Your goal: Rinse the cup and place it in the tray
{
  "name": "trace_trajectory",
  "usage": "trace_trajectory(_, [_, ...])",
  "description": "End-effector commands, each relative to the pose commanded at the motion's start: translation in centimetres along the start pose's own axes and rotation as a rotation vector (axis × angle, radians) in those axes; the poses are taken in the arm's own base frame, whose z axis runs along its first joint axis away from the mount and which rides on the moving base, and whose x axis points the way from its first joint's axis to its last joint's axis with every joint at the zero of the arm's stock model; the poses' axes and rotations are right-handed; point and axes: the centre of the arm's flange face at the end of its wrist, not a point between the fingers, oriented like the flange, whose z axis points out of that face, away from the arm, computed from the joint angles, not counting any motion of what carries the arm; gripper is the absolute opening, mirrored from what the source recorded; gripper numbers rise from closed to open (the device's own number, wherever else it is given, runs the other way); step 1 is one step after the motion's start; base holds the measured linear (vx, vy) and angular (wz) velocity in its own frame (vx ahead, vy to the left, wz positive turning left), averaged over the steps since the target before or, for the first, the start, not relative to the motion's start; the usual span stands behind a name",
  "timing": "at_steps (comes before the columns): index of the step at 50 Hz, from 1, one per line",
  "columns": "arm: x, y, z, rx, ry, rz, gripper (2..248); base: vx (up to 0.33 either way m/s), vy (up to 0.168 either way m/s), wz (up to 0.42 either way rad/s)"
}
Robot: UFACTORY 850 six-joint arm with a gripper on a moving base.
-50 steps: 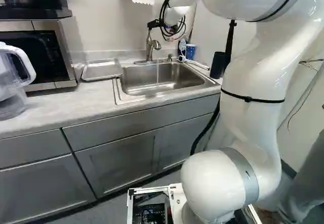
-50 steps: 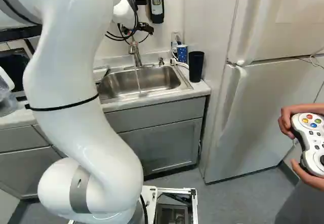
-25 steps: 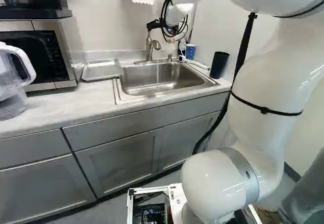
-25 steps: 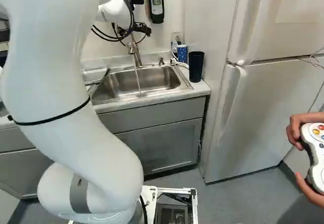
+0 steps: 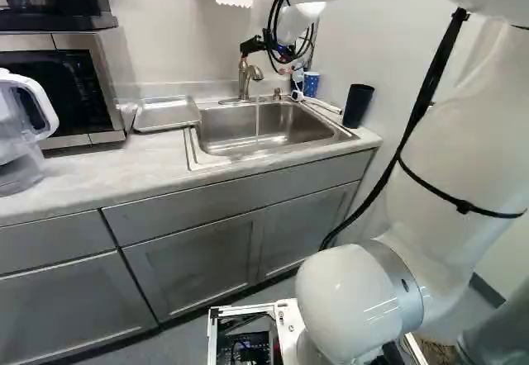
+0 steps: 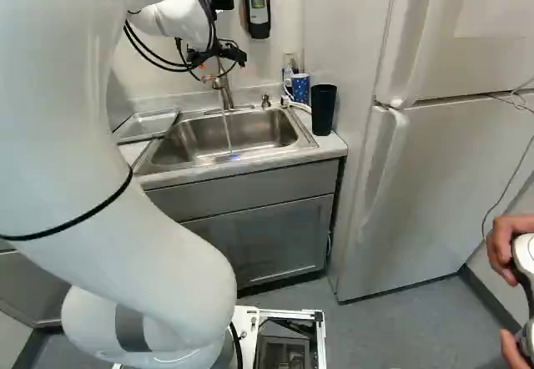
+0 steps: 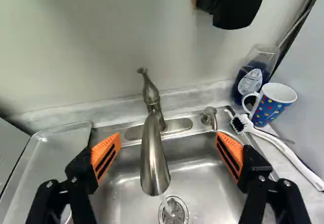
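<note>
Water (image 6: 227,131) runs, but the gripper (image 7: 168,155) stands open and empty, the mug (image 7: 272,105) at its two o'clock; rinsing and reaching the nine-o'clock tray (image 7: 48,165) apparently remain.

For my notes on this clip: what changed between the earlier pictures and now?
The arm has leaned back toward the base cameras, and the gripper dipped slightly. Nothing was visibly gripped or released; it is open and empty. The base, tray, blue mug and black cup stayed put, and water still runs from the faucet.
</note>
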Motion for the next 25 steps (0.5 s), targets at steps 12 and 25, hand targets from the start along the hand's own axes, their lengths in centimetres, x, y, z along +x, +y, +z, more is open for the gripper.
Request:
trace_trajectory(12, [-1.5,-0.2,-2.2,0.004,-0.031,-0.002,247,0.0,0.0,0.0])
trace_trajectory(25, [-2.4,-0.2,-3.1,0.006,-0.067,-0.003,247,0.0,0.0,0.0])
